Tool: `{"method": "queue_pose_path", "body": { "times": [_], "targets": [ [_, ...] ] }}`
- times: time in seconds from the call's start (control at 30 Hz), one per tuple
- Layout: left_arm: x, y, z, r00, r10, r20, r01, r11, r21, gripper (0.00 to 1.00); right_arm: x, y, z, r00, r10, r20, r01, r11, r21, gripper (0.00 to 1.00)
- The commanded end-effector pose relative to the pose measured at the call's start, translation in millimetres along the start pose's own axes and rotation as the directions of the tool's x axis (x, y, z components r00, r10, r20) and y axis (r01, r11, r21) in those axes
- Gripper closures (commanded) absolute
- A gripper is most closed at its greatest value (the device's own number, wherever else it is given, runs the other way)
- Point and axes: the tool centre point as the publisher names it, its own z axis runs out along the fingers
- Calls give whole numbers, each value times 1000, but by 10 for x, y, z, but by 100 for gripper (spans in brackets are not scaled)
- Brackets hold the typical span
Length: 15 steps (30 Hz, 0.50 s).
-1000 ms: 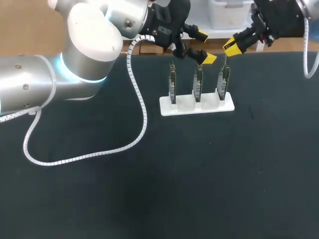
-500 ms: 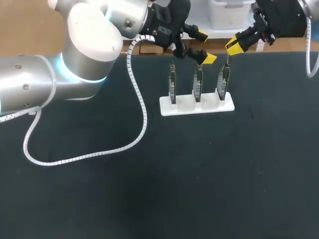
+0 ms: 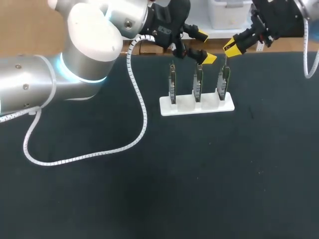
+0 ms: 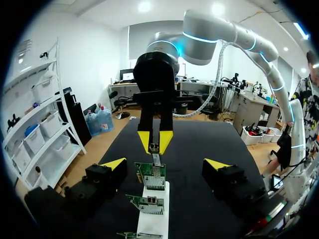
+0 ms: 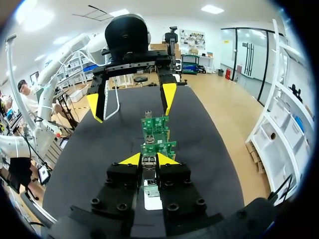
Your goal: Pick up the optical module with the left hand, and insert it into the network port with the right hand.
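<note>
Starting at the near edge: bare black table (image 3: pixel 149 199), with a white spiral cable (image 3: pixel 139 130) looped across its left half. Farther back, a white holder (image 3: pixel 197 106) carrying three green boards upright in a row, edge-on to the head camera: left board (image 3: pixel 172 82), middle board (image 3: pixel 198 82), right board (image 3: pixel 223 82).

Beyond and above the row, near the far table edge, both arms. Spread wide and holding nothing, the left gripper (image 3: pixel 205 47), parked just above and behind the middle board. Closed on the optical module (image 5: pixel 148 161), the right gripper (image 3: pixel 233 48), with both yellow tips pressing the module from two sides, directly over the right board.

Module long axis vertical, in line with the board beneath. Lower end reaching down to that board's top edge, at the network port (image 4: pixel 155 173). Not possible to tell whether merely touching or partly entered.

Judged from this layout: pickup complete, insertion in hand. Calls for a straight push down along the module's own axis, without sideways drift; risks levering the thin board in its slot if tilted. Right arm nearer the port; left arm one board over, out of the path.
</note>
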Motion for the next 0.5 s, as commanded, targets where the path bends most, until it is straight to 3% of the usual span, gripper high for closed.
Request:
{"method": "queue_pose_path", "body": {
  "times": [0.03,0.5],
  "targets": [
    [-15,10,6,1000,-3,-8,3,1000,1,0,-20,-60,13,1000,-4,-4,4,1000,-4,100],
    [-15,10,6,1000,-3,-8,3,1000,1,0,-15,-153,24,1000,-9,-5,9,1000,4,100]
  ]
}}
